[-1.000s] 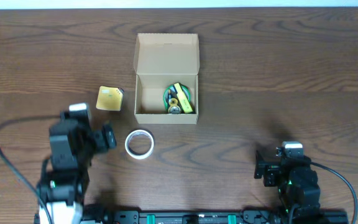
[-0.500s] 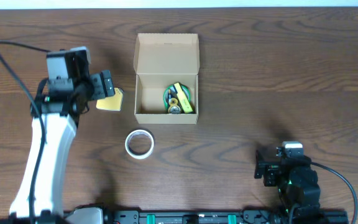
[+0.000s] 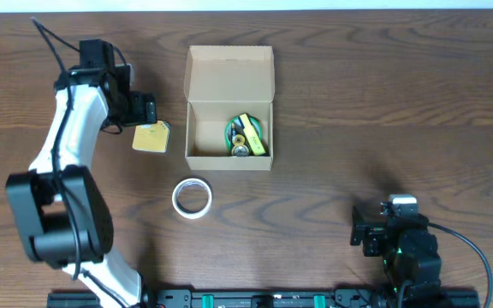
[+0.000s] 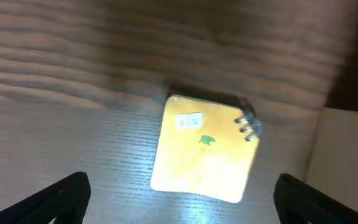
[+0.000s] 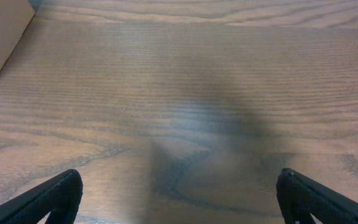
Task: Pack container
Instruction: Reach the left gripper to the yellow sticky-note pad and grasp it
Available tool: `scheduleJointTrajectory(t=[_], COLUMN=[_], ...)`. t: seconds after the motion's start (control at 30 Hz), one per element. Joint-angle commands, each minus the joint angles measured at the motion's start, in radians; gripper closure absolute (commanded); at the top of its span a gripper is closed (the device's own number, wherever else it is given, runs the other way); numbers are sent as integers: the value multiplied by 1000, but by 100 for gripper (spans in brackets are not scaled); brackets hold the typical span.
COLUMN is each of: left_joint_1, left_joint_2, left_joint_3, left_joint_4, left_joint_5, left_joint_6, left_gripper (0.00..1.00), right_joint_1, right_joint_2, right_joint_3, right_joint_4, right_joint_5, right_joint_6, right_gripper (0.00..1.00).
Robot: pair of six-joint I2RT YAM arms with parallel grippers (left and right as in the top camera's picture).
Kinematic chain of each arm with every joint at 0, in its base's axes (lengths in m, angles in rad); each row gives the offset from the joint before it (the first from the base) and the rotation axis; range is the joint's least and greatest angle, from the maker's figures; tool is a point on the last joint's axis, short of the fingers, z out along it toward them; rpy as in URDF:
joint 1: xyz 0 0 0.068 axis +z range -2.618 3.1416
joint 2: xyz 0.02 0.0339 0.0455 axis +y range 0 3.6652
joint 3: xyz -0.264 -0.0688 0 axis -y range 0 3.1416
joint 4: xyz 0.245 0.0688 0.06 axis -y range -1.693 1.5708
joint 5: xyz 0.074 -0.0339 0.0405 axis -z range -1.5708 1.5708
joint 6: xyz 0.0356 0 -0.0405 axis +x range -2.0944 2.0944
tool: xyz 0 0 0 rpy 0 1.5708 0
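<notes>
The left gripper is hovering with its fingers spread wide and gripping nothing, off the left side of the box and level with the box's rear wall, where the lid hinges. The box is sitting open on the table, its flap lid lying flat back on the far side, so that box and lid together are running lengthwise away from the robot. From this gripper the box is lying to the right and slightly nearer the robot, and a yellow notepad is lying between them, just left of the box's left wall and apart from it. The right gripper is also standing open and empty, well off to the box's near right, so the left arm is judged the nearer one for any move to the box. The overhead view is showing what the wrist views are not: yellow and green items already lying in the box's right half, and a roll of tape lying on the table off the box's near left corner. The left wrist view is showing the notepad's spiral binding at the corner toward the box, a small label and a green mark on its cover. The right wrist view is showing only bare wood and one corner of the box.
</notes>
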Motion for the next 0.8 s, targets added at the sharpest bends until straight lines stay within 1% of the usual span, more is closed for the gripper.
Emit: scheduleJointTrajectory(t=[0.0,0.13,0.33,0.43,0.77], left_joint_1=[5,4,-21,-42,-82], left_joint_2=[58,126,168,183,225], left_joint_3=[43,55,55,55,55], left_joint_4=[-10,-10,-2,2,-23], left_joint_5=[0,23,54,54,44], left_joint_6=[35,39,126,151,158], left_gripper=[5,5,5,5,4], right_joint_1=[-11,-11,-11,-11,-11], right_joint_2=[-6,-6,-6,-6,-6], right_joint_3=[-9,-9,-9,-9,-9], right_joint_4=[-2,-2,-2,-2,-2], right_joint_5=[3,3,3,2,3], right_joint_6=[-13,-13,-13,-13,-13], right_gripper=[1,1,1,1,1])
